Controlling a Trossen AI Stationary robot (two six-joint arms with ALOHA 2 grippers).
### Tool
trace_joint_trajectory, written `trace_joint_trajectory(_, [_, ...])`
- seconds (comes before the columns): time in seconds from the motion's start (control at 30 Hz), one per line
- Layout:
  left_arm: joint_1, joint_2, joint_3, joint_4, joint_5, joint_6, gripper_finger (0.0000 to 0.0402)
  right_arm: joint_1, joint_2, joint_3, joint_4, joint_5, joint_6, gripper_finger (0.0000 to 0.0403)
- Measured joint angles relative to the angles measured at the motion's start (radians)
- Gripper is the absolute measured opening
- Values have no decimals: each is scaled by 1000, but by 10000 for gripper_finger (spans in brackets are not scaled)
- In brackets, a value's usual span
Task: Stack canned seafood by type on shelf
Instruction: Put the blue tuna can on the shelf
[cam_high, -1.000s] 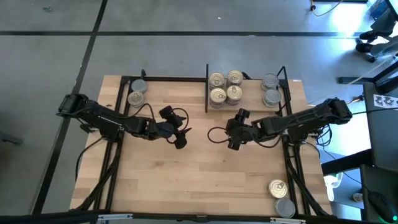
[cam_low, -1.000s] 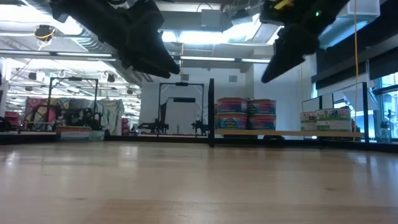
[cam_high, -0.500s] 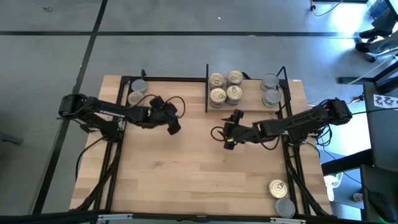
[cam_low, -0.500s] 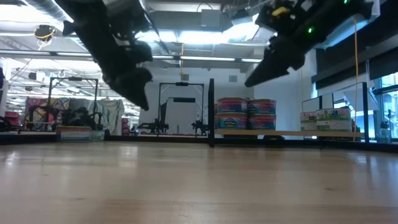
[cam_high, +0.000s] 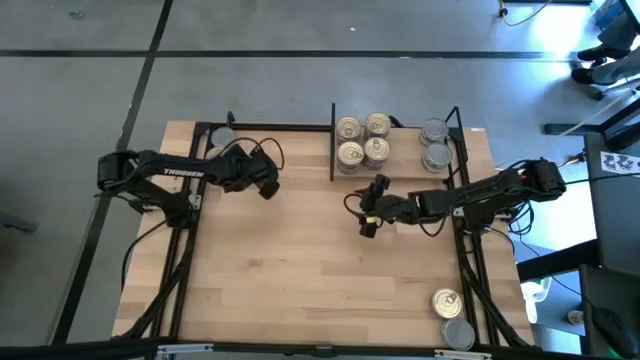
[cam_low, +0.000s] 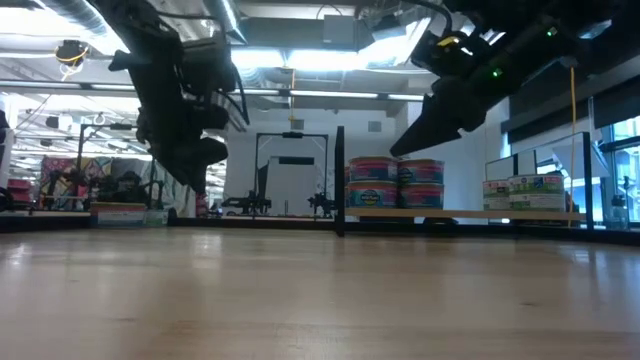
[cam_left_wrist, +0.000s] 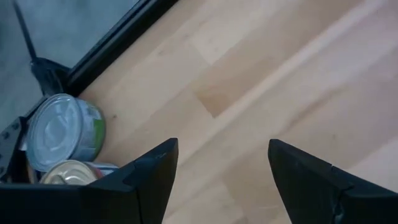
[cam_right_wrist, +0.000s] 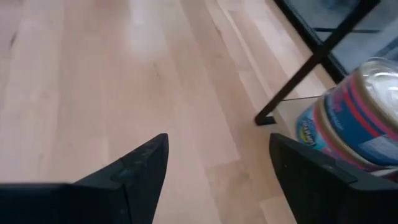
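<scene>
With both the left gripper (cam_high: 268, 188) and right gripper (cam_high: 367, 226) open and empty near the black divider (cam_high: 332, 140), a careless reach could topple the stacked gold-lidded tins (cam_high: 362, 141) beside it.

The left gripper (cam_high: 268, 188) hangs over the tabletop (cam_high: 300, 280) with two tins (cam_high: 220, 150) just behind it to its left, at the tabletop's (cam_high: 395, 127) back corner. The right gripper (cam_high: 366, 226) hangs right of the left one, apart from it. Behind it, past the divider (cam_high: 332, 140), four tins (cam_high: 362, 140) sit clustered, two more tins (cam_high: 434, 145) further right. Two loose tins (cam_high: 452, 318) lie well in front of it, to its right.
</scene>
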Motion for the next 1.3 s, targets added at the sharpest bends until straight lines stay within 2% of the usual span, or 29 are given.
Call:
trace_joint_trajectory(0.17, [58,0,0,8,-2,18,239,0,0,0,-1,-23,6,278])
trace_joint_trajectory(0.43, [113,0,0,8,-82,44,207,0,0,0,-1,-24,8,278])
trace_joint_trajectory(0.73, [153,0,0,5,-93,83,185,0,0,0,-2,-63,-41,278])
trace_joint_trajectory(0.9, [173,0,0,3,-180,99,177,0,0,0,-2,-66,-50,278])
trace_joint_trajectory(1.1, [227,0,0,1,-239,100,164,0,0,0,-2,-66,-52,278])
trace_joint_trajectory(1.3, [274,18,0,-141,-255,18,143,0,0,0,-2,-66,-56,278])
